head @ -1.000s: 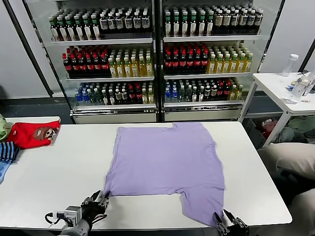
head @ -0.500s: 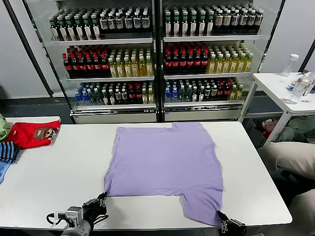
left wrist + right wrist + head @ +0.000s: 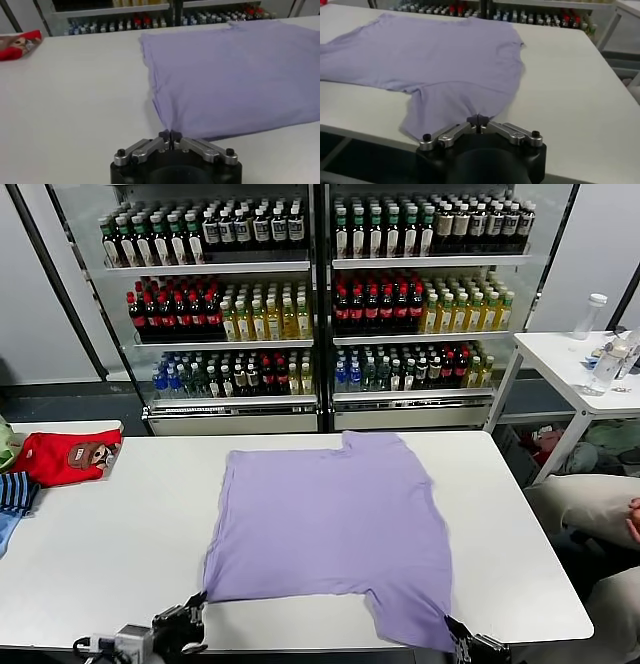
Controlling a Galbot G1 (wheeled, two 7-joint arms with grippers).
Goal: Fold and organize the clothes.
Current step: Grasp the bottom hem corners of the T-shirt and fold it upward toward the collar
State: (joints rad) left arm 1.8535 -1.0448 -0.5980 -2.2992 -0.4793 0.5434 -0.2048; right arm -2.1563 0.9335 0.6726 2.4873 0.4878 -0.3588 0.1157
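Behind the white table (image 3: 110, 544) stand two glass-fronted drink coolers (image 3: 320, 304), shelves packed with bottles from end to end. Out on the tabletop, spread flat and plain side up, lies the lavender T-shirt (image 3: 335, 529) — collar toward the right, hem toward the left, sitting a little right of the middle.

Down at the near edge, both arms are in on it. The left gripper (image 3: 171, 142) has its fingers pinched tight on the shirt's near left corner, the cloth drawn to a small peak right at the tips. The right gripper (image 3: 478, 121) is clamped the same way on the near right end of the fabric, where the sleeve hangs close to the table's front edge.

Off on the far left of the table sits a red garment with a brown cartoon face (image 3: 68, 456), and just nearer than it a blue striped cloth (image 3: 14, 496) — both well apart from the shirt. To the right, beyond the table's end, a smaller white side table (image 3: 570, 359) carries a clear bottle (image 3: 591, 314). Nothing lies between the grippers and the cloth.
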